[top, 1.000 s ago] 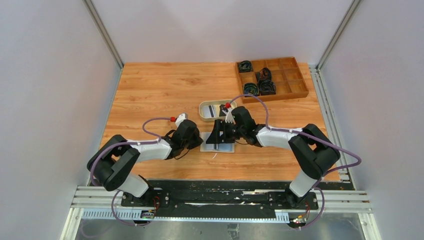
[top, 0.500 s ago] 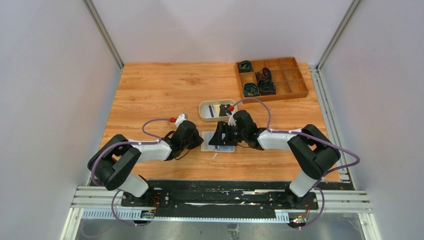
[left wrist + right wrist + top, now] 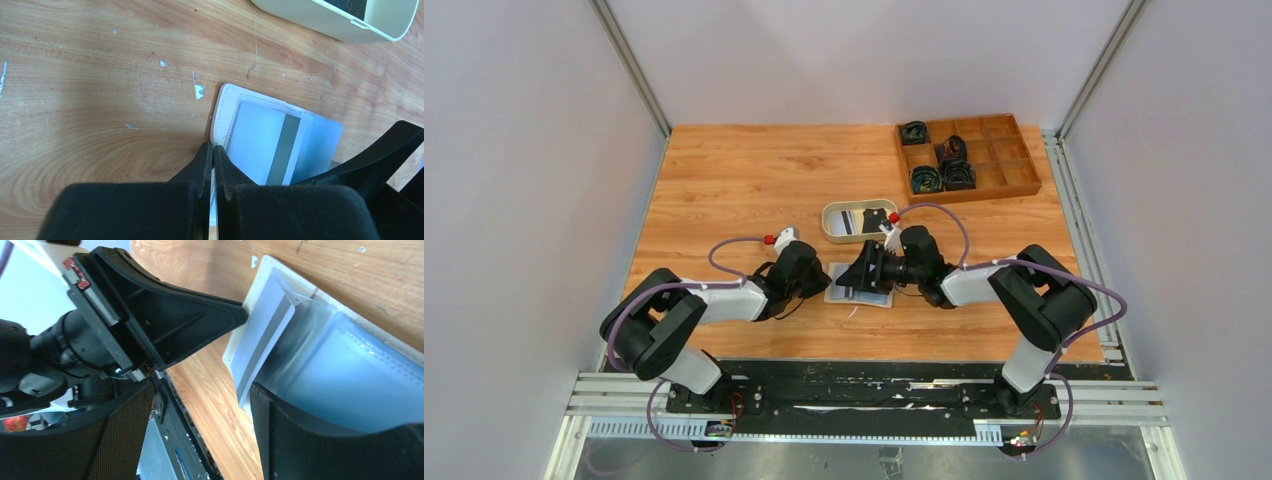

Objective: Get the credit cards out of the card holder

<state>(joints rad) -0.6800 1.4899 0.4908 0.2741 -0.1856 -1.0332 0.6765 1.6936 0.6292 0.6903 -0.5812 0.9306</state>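
Note:
The card holder [image 3: 874, 298] lies open on the table, cream outside [image 3: 224, 105], pale blue-grey inside [image 3: 350, 385]. A light credit card with a grey stripe [image 3: 286, 150] [image 3: 262, 340] sticks out of its left pocket. My left gripper [image 3: 822, 284] [image 3: 213, 150] is shut on the holder's left edge. My right gripper [image 3: 861, 275] [image 3: 200, 435] hangs open low over the holder; one finger [image 3: 300, 440] is over the inside by the striped card's end, the other is off the near edge, above bare wood. More credit cards [image 3: 864, 220], black and white, lie in the oval tray.
The oval beige tray [image 3: 828, 222] [image 3: 300, 22] stands just behind the holder. A brown wooden compartment box [image 3: 1017, 180] with dark coiled items sits at the back right. Grey walls close in both sides.
My right gripper has shifted slightly nearer over the open holder, its jaws narrowing a little. The left gripper has kept its pinch in place.

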